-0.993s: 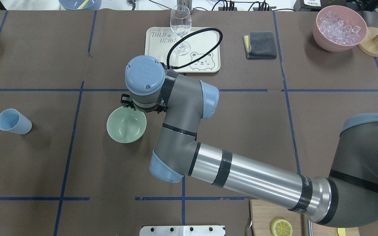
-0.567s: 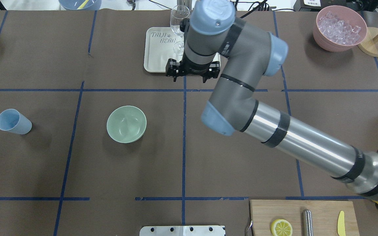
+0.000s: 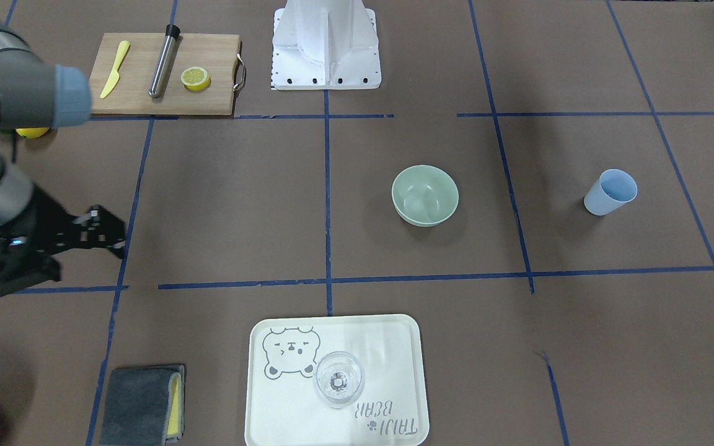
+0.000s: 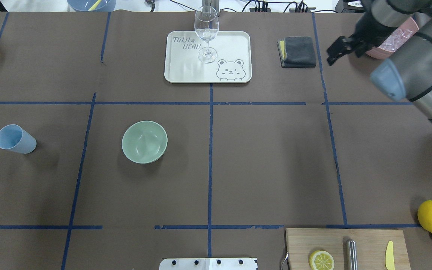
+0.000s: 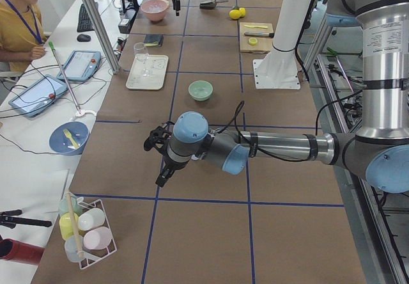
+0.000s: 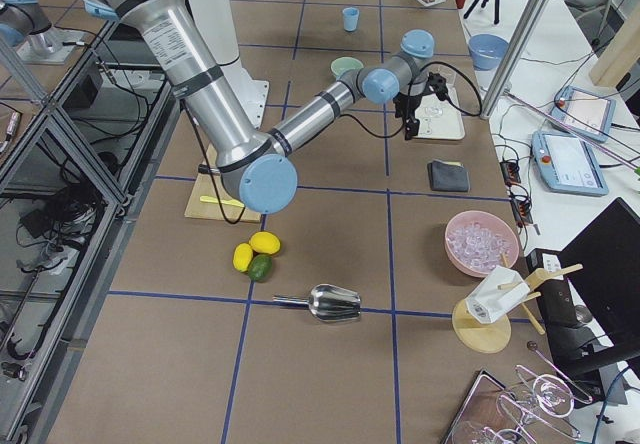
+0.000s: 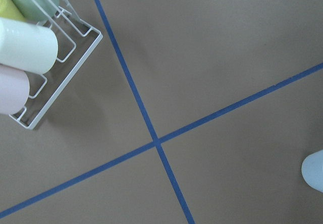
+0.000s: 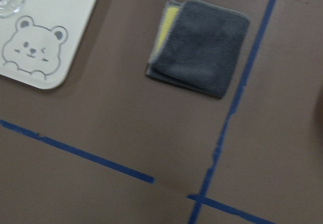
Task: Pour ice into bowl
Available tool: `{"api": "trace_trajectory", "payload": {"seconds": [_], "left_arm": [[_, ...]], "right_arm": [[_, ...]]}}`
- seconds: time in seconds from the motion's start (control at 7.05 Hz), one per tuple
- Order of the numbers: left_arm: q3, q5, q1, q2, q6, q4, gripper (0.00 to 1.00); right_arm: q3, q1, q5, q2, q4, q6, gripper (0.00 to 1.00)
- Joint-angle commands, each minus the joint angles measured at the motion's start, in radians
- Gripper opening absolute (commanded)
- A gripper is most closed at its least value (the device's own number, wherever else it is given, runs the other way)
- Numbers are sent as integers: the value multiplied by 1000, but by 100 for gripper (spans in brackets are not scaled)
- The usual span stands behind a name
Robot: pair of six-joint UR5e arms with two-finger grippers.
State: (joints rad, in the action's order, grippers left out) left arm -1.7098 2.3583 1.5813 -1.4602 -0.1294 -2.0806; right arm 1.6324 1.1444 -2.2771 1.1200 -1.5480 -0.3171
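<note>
The pale green bowl (image 4: 144, 141) stands empty left of the table's middle; it also shows in the front view (image 3: 425, 194). The ice (image 6: 482, 241) lies heaped in a pink container (image 6: 452, 257) at the far right corner; in the overhead view the ice (image 4: 393, 40) shows partly behind my right arm. My right gripper (image 4: 338, 51) hangs open and empty between the grey cloth and the pink container; it is blurred in the front view (image 3: 109, 232). My left gripper (image 5: 160, 162) shows only in the left side view, open and empty.
A light blue cup (image 4: 15, 139) stands at the left. A cream tray (image 4: 231, 45) holds a wine glass (image 4: 206, 30). A grey cloth (image 4: 297, 51) lies beside the tray. A cutting board (image 4: 369, 243), lemons (image 4: 431, 216), a metal scoop (image 6: 330, 304) and a wire rack (image 7: 55, 77) are around.
My right arm has swung from over the green bowl, past the tray, to the far right by the pink container. The bowl has not moved.
</note>
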Motion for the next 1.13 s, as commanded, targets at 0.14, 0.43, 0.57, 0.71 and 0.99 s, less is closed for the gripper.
{"api": "trace_trajectory", "payload": {"seconds": [0.14,0.43,0.57,0.71,0.99], "left_arm": [[9,27,-4,-14,110,-276,100],[-7,-17,-160,-6,387,-445,100],[-8,-57,-240,3,522,-500,100],[-16,-106,-295,50,650,-575,100],[-136,-372,-482,208,844,-662,100]], "right_arm": [[3,272,-53,268,-21,418,100],[23,324,-78,343,-12,492,100],[24,324,-74,348,-11,490,100],[26,324,-81,359,-9,490,100],[24,324,-81,379,-7,490,100]]}}
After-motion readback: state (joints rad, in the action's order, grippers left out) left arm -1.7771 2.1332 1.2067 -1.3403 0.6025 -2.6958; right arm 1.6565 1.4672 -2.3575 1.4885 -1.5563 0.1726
